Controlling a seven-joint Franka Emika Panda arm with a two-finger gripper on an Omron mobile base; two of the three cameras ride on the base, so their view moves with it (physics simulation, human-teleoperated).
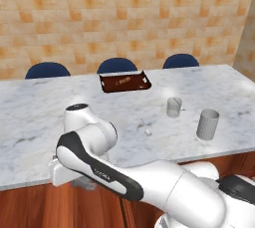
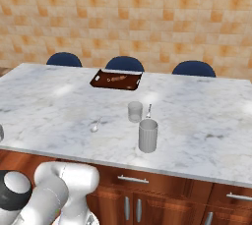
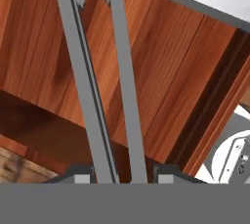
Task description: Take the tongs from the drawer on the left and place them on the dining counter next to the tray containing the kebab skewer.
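In the hand view the tongs (image 3: 93, 96), two long thin grey arms, run from between my fingertips up to the top left. My gripper (image 3: 124, 173) is shut on them. Red-brown wood of the drawer (image 3: 171, 66) lies behind them. From the left base view my gripper (image 1: 83, 184) hangs low, just under the front edge of the dining counter (image 1: 40, 112) at the left. The dark brown tray (image 1: 124, 81) sits at the counter's far side with the kebab skewer (image 1: 122, 79) in it; from the right it shows as the tray (image 2: 103, 84) and skewer (image 2: 117, 77).
A glass (image 1: 173, 106), a grey cup (image 1: 207, 124) and a tiny silvery utensil (image 1: 147, 130) stand on the counter's right half. Three blue stools (image 1: 117, 64) line the far side. Shut drawers with bar handles (image 2: 133, 179) sit below the counter at right.
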